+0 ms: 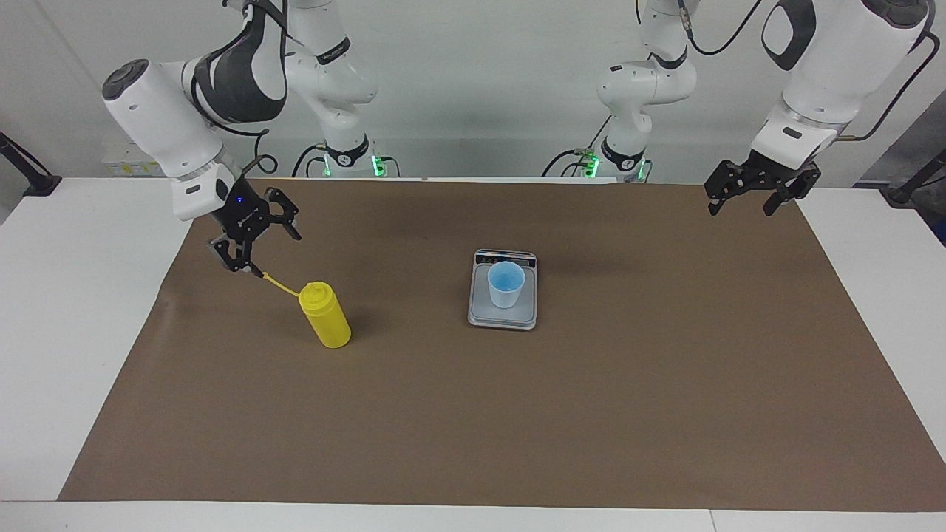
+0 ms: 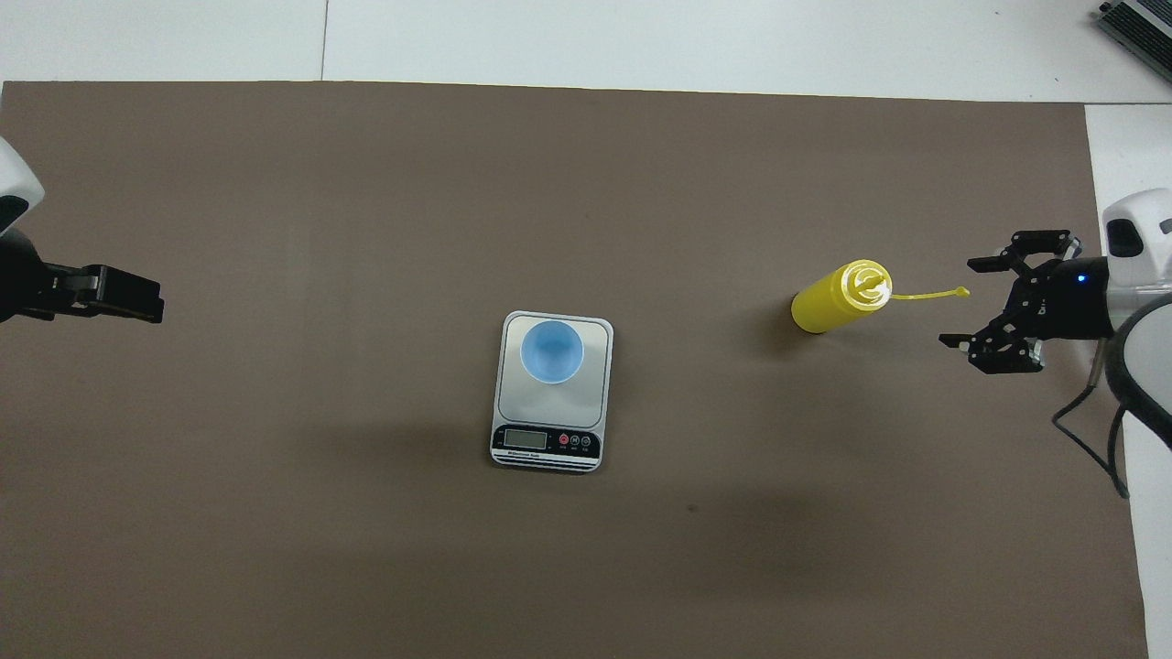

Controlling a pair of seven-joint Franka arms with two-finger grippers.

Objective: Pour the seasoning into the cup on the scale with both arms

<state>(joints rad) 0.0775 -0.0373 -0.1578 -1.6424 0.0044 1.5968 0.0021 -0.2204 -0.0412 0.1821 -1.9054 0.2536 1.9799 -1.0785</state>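
Note:
The seasoning (image 1: 326, 316) (image 2: 836, 298), a yellow squeeze bottle, stands upright on the brown mat toward the right arm's end of the table. Its thin cap strap (image 2: 932, 294) sticks out sideways. My right gripper (image 1: 272, 253) (image 2: 961, 302) hangs open in the air just off the strap's tip, apart from the bottle and holding nothing. The pale blue cup (image 1: 506, 284) (image 2: 552, 351) stands on the silver scale (image 1: 480, 314) (image 2: 595, 403) at mid-table, with the display strip on the robots' side. My left gripper (image 1: 740, 211) (image 2: 157, 308) waits open above the mat's edge at the left arm's end.
A brown mat (image 1: 591, 414) covers most of the white table (image 1: 66, 310), with bare white margins at both ends. A black cable (image 2: 1094, 430) trails from the right wrist.

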